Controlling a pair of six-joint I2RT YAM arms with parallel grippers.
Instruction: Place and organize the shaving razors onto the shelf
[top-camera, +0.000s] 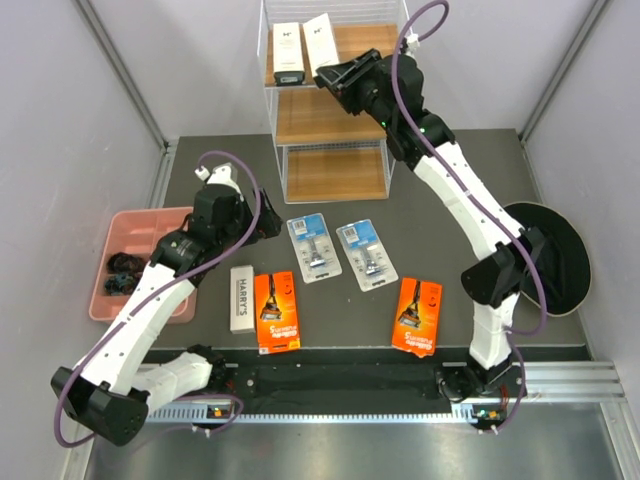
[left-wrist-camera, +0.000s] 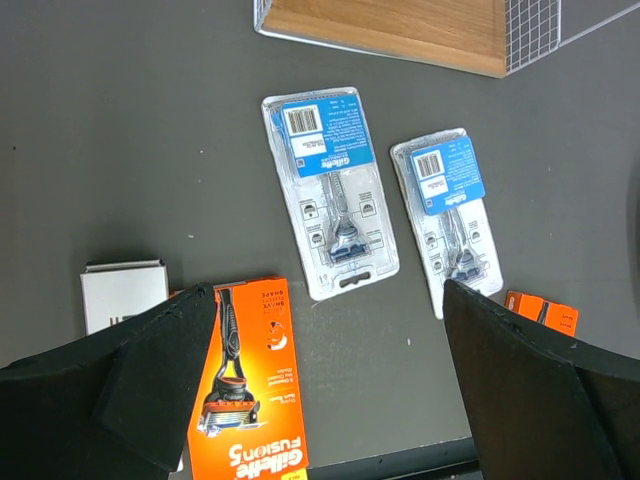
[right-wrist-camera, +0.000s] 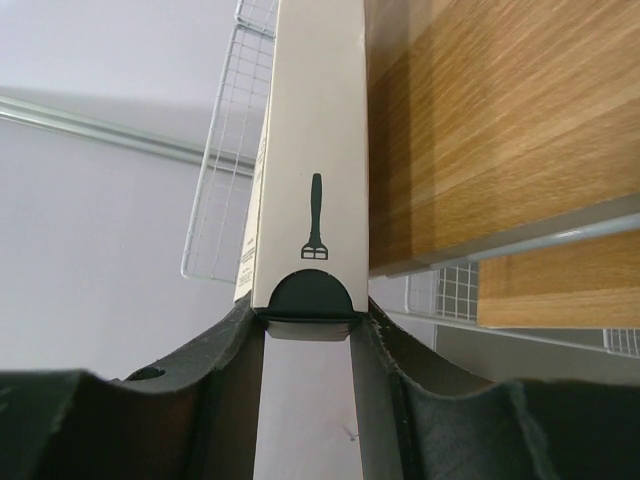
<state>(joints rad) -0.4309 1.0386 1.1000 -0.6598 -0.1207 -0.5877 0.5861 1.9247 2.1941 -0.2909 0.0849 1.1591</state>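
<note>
Your right hand (right-wrist-camera: 308, 308) is clamped on the narrow sides of a long white box (right-wrist-camera: 315, 180). It holds the box lying front to back at the front of the top tier of the shelf (top-camera: 330, 120). The box's far end seems to meet the wood, though the wrist view does not settle it. A second white box (top-camera: 287, 50) sits on that tier just to its left. The overhead frame cuts off the shelf's upper edge.

Your left hand (left-wrist-camera: 328, 290) has its fingers (left-wrist-camera: 150, 380) spread wide and grips nothing, hovering over the worktop (top-camera: 345, 310). In its wrist view the dark fingers cover part of the HARRY'S box (top-camera: 241, 298) and the left orange card (top-camera: 277, 312). Only a corner of the right orange card (top-camera: 418, 315) shows there.

Two blue blister packs (top-camera: 314, 248) (top-camera: 366, 254) lie flat side by side. A strip of bare worktop separates them from the shelf's foot.

A pink tray (top-camera: 150, 213) sits at the left edge, partly under the left arm, its small dark contents hard to make out. A dark round disc (top-camera: 560, 250) lies at the right edge, partly behind the right arm. The worktop is matt dark grey, and the walls are pale lilac.
</note>
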